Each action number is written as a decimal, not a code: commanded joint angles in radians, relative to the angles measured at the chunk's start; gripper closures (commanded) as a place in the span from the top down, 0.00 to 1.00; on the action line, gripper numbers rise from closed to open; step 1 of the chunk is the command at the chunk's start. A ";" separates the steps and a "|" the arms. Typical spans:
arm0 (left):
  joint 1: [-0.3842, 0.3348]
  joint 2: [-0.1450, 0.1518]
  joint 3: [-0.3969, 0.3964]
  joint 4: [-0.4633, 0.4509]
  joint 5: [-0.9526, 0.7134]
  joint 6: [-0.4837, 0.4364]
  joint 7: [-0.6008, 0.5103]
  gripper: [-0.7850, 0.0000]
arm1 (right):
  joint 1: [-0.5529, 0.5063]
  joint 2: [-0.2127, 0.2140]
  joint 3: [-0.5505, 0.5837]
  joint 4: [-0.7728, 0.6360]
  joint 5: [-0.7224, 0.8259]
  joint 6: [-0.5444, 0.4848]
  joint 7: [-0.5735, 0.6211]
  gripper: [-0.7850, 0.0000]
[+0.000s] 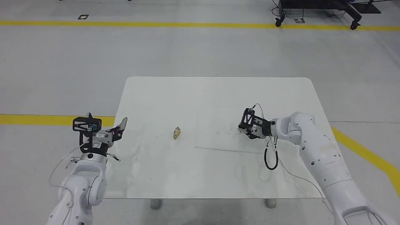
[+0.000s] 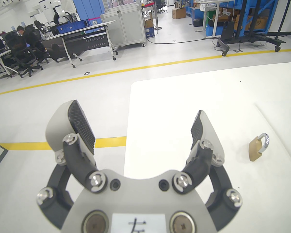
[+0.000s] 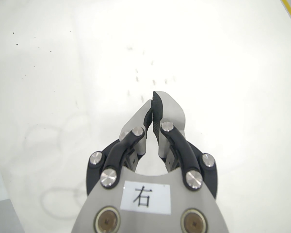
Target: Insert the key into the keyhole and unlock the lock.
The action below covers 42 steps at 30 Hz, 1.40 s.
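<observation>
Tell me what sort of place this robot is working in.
Probably a robotics lab or industrial workshop: tall blue metal storage shelving, yellow tape lines across the pale floor, and black office chairs at desks.

The lock (image 1: 177,132) lies on the table (image 1: 219,94), a little to the left of its middle and nearer to the front edge than to the far one. The left gripper (image 1: 120,130) is at the left edge of the table, and the right gripper (image 1: 243,127) is above the table to the right of the lock. The lock is between both grippers and apart from each
</observation>
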 commanded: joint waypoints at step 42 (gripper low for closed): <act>-0.335 -0.023 0.471 -0.052 0.553 -0.299 -0.356 1.00 | -0.021 0.024 0.002 -0.033 -0.045 0.000 -0.101 0.00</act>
